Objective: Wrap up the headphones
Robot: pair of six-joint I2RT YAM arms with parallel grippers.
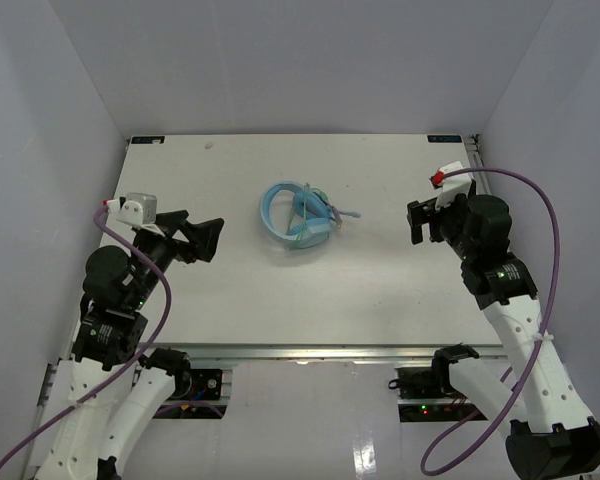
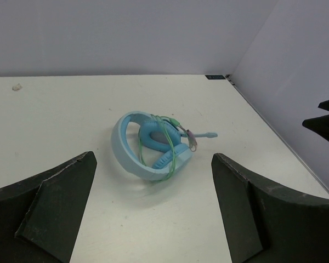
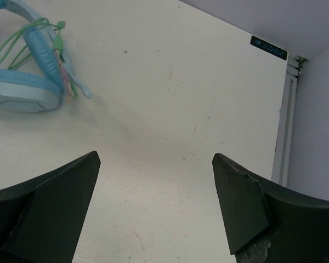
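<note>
The light blue headphones (image 1: 298,214) lie folded on the white table near its middle, with the pale-green cord wound around the earcups and headband. They also show in the left wrist view (image 2: 151,146) and at the top left of the right wrist view (image 3: 27,82). My left gripper (image 1: 208,238) is open and empty, left of the headphones and apart from them. My right gripper (image 1: 420,222) is open and empty, to their right and apart from them.
The white table (image 1: 380,290) is walled by grey panels at the back and both sides. Thick purple cables (image 1: 555,250) loop off each arm. The table's right edge with a metal rail (image 3: 282,131) shows in the right wrist view.
</note>
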